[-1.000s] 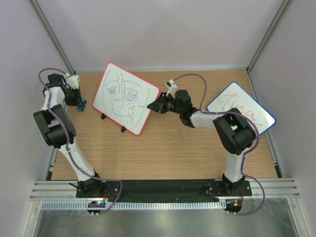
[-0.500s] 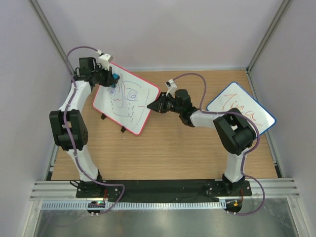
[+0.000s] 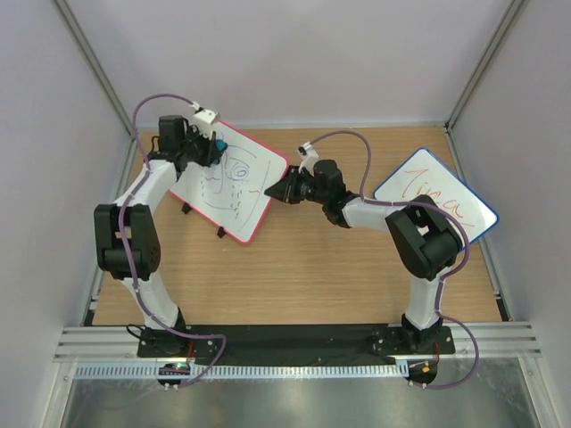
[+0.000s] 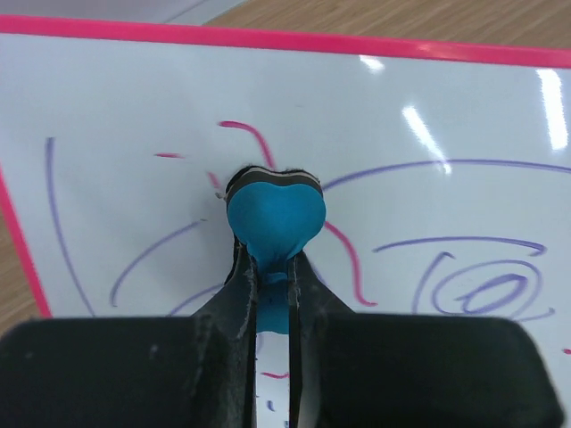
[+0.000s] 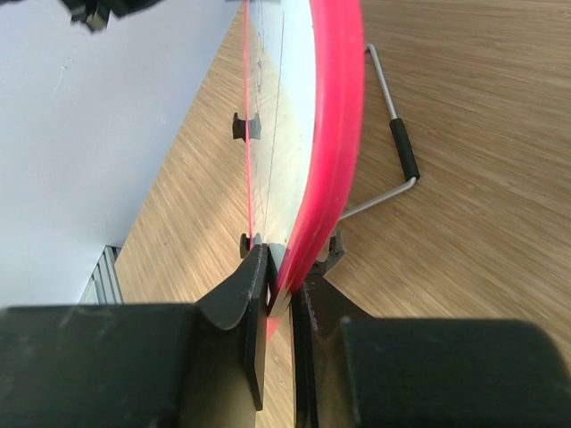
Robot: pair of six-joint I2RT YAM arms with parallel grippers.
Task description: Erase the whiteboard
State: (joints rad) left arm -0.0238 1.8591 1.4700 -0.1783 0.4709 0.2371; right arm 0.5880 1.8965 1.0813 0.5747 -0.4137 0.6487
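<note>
The whiteboard (image 3: 234, 187) stood tilted on its wire stand (image 5: 397, 152) at the back left of the wooden surface (image 3: 312, 267), and every other thing was placed by it. A second earlier the left claw (image 3: 212, 145) had been low beside the whiteboard's left edge, off the drawing altogether. Half a second later it had risen to the whiteboard's upper left corner, and by this moment it had come onto the face itself. The left claw (image 4: 272, 259) was closed on a blue heart-shaped eraser (image 4: 274, 218), whose pad was pressed against the white surface among the purple and red lines. In the top view the scribble nearest that corner looked thinner and more broken than before, so wiping appeared to have just begun. Most of the face, including the purple spiral eye to the eraser's right, was still there. The right claw (image 3: 278, 191) had not shifted: it stayed clamped on the whiteboard's red-pink right edge (image 5: 326, 134), its fingers pinching the frame from either side to brace it against the push. The blue-framed board (image 3: 434, 207) lay well to the whiteboard's right, untouched. By my judgement the task was only at its start, with strokes across and down the whiteboard remaining.
</note>
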